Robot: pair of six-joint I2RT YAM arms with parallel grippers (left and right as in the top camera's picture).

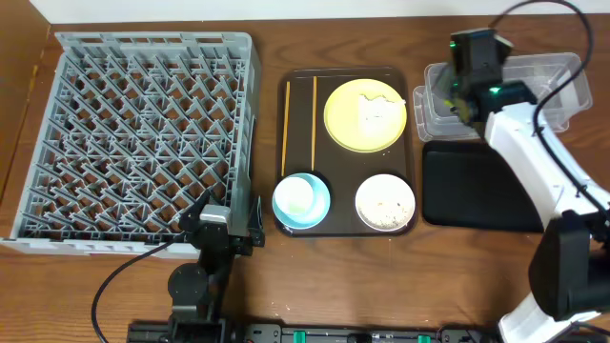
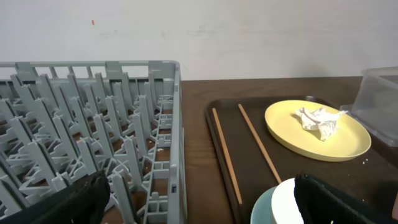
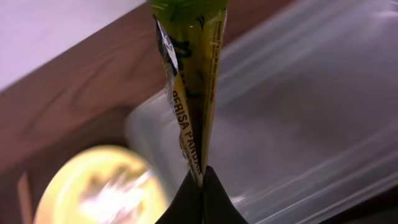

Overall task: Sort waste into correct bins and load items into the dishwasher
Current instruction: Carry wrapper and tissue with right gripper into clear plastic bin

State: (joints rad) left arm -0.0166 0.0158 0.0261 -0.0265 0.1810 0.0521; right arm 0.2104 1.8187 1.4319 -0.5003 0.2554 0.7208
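Observation:
My right gripper [image 3: 202, 177] is shut on the green-and-yellow wrapper [image 3: 189, 74] and holds it over the left end of the clear tub [image 1: 548, 81]; in the overhead view the gripper [image 1: 448, 95] sits at the tub's left end. The yellow plate [image 1: 341, 129] carries the crumpled paper scrap [image 1: 375, 107]. The blue bowl [image 1: 301, 200] and the white bowl [image 1: 385, 203] with crumbs sit on the brown tray [image 1: 348, 81]. Two thin sticks [image 1: 286, 124] lie along its left side. My left gripper [image 2: 199, 199] is open and empty by the grey rack [image 1: 143, 133]. The black tray [image 1: 477, 186] lies under the right arm.
The right arm [image 1: 534, 162] crosses over the black tray. The rack's right wall [image 2: 176, 143] stands close to the left gripper. A cable [image 1: 124, 276] runs along the table's front left.

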